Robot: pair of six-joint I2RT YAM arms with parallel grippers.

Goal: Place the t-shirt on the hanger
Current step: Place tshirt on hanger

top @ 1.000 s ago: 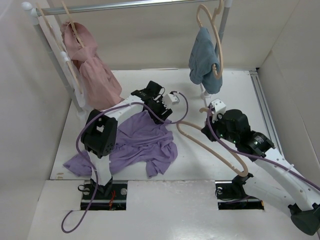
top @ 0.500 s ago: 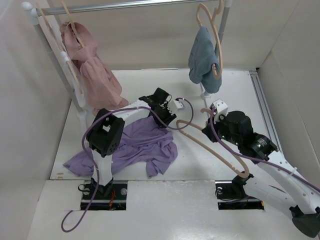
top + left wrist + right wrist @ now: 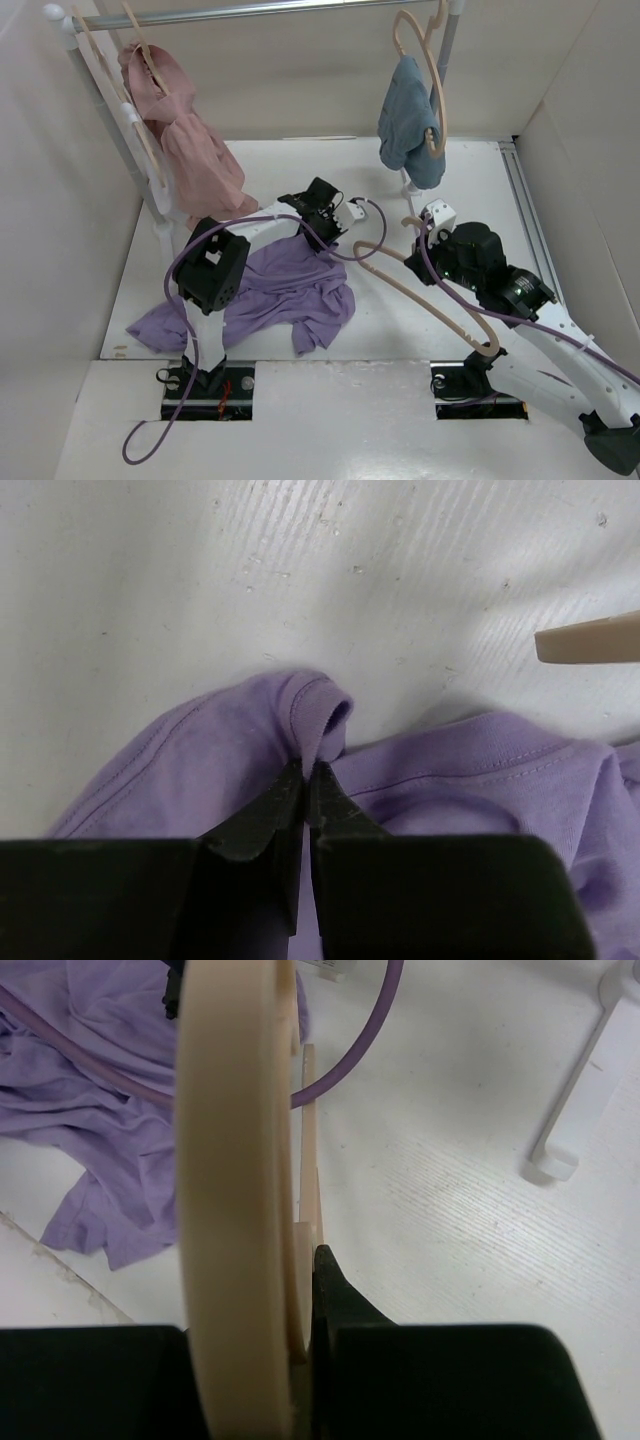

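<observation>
Fabric comes first here: the t-shirt (image 3: 285,290) lies crumpled toward the near-left corner of the table (image 3: 480,190), one sleeve trailing toward the left edge. At its far edge, your left gripper (image 3: 307,775) is clamped tight on a small fold of what looks like the ribbed neckline. Judge that pinch before you raise it. If both layers of the collar are caught, the neck will likely stay closed, so lift slowly and watch whether an opening hangs free. Just right of the pinch, the purple cable (image 3: 365,235) loops between the collar and the nearest hanger tip; steer around it so nothing snags. Further right, the hanger (image 3: 450,310) slants from mid-table toward the near edge. Your right gripper (image 3: 420,252) grasps it near its middle, one arm end pointing at the shirt and close beside the collar. Raise the neckline clear of the table, then feed that end in through the neck, not under the hem.
</observation>
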